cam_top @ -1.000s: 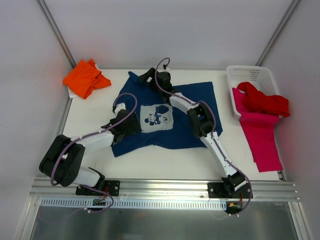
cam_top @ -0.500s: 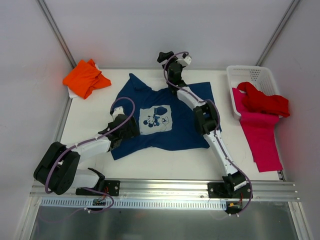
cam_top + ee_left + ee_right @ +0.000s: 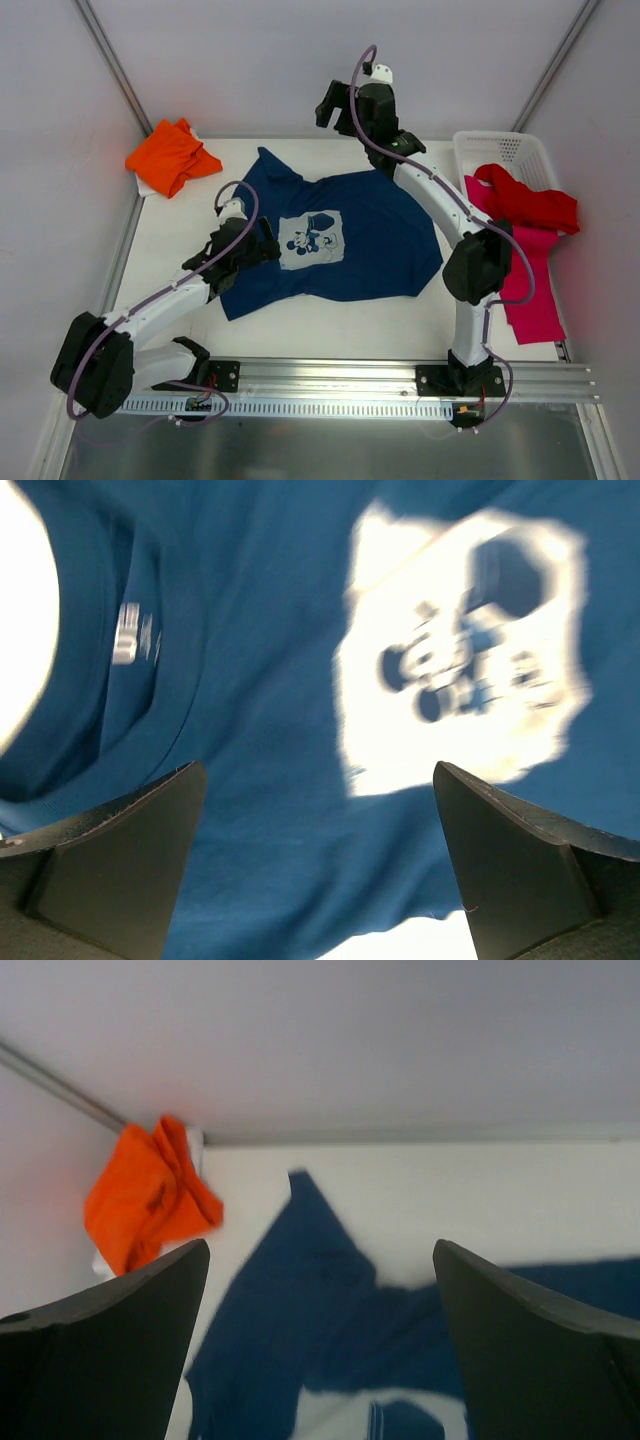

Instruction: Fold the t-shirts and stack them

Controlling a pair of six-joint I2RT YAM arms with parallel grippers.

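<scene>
Tabletop [image 3: 330,330], navy tee [image 3: 385,255] flat — collar leftward

Your right fingers [image 3: 326,104] have lifted off the navy t-shirt [image 3: 380,250] and now hang above the counter's [image 3: 330,335] far edge; your left fingers [image 3: 110,870] have opened slightly wider.

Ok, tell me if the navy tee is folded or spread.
Spread out. The navy tee lies mostly flat, print facing up, one sleeve extended toward the far left; no fold visible.

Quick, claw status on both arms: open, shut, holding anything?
Left claw: open, holding nothing, over the navy t-shirt.
Right claw: open, holding nothing, raised in the air.
</scene>
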